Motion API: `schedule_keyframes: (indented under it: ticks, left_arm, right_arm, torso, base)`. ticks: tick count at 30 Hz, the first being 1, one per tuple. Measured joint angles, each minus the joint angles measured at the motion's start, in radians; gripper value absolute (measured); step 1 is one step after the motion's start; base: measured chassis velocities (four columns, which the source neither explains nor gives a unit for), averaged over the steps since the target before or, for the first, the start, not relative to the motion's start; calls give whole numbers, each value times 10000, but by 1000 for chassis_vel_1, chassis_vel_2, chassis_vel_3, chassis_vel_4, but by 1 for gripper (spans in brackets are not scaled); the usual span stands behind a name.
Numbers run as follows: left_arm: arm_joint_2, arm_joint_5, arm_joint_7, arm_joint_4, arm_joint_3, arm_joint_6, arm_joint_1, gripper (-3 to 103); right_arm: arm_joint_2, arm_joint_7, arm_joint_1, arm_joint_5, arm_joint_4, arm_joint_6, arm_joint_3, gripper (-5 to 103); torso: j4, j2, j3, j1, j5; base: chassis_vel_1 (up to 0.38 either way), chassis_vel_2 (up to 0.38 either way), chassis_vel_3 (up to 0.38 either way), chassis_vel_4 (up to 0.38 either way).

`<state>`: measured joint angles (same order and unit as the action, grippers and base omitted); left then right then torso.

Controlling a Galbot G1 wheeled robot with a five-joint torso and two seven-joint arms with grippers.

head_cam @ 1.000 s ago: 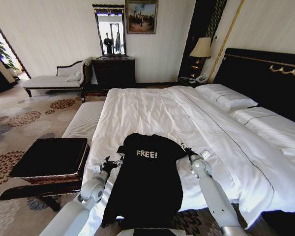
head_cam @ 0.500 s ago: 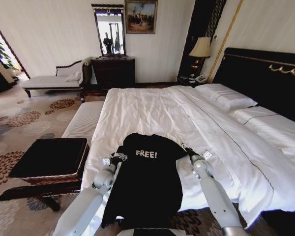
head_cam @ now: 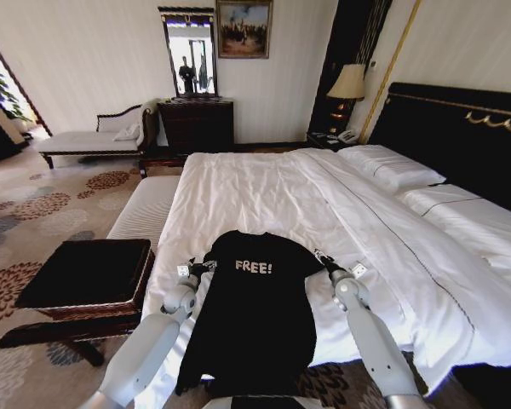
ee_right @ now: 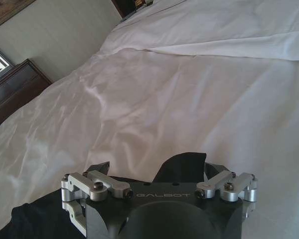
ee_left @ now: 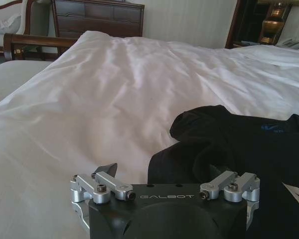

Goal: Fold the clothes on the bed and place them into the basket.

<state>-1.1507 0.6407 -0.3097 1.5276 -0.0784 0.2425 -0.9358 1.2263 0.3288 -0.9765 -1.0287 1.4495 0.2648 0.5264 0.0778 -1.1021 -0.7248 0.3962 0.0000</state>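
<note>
Over at nine o'clock the basket waits on a bench beside the bed, while the left hand and right hand, both spread apart, flank the T-shirt at its sleeves, seemingly ready to pinch and fold.

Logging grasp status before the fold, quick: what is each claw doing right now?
Left claw: open, at the T-shirt's left sleeve, nothing gripped.
Right claw: open, over the right sleeve edge on the bed, nothing gripped.
</note>
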Motion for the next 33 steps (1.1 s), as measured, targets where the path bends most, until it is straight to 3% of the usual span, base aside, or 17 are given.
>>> schedule_keyframes:
  ticks: [5,7,8,13,16,20,22,25,29,33]
  left_arm:
    - [-105,-123,-22,-178,24,-80,105,93]
    - [-129,-186,-10,-308,57,-115,218,77]
    - [-129,-198,-9,-336,76,-114,251,77]
    - [-124,-178,-10,-354,145,-34,337,55]
    - [-119,-140,-10,-354,166,-10,352,49]
    - [-69,-84,-4,-405,223,6,415,28]
    - [-66,-70,-3,-409,228,6,429,28]
    - [-61,49,-3,-415,231,21,528,12]
    - [-22,364,-14,-508,232,98,829,1]
    - [23,690,-49,-631,232,183,1077,0]
  right_arm:
    - [4,3,-4,-1,-32,0,0,100]
    - [4,5,-28,-4,-32,0,8,100]
    - [4,7,-31,-6,-29,0,12,100]
    - [14,15,-32,-12,-28,0,16,100]
    - [26,23,-24,-19,-29,0,16,100]
    - [25,34,-1,-34,-30,0,13,100]
    - [20,34,-2,-35,-30,0,14,100]
    - [5,35,-28,-37,-12,0,25,100]
    - [3,35,-39,-41,14,0,37,100]
    - [3,31,-45,-43,41,0,36,100]
  torso:
    - [1,0,0,0,0]
    - [1,0,0,0,0]
    - [1,0,0,0,0]
    - [1,-1,0,0,0]
    - [1,-1,0,0,0]
    - [0,-1,0,0,0]
    - [0,-1,0,0,0]
    - [1,-1,0,0,0]
    - [1,-1,0,-1,1]
    - [1,-1,0,-1,0]
  base:
    - [0,0,0,0]
    - [0,0,0,0]
    - [0,0,0,0]
    - [0,0,0,0]
    - [0,0,0,0]
    - [0,0,0,0]
    - [0,0,0,0]
    - [0,0,0,0]
    - [0,0,0,0]
    - [0,0,0,0]
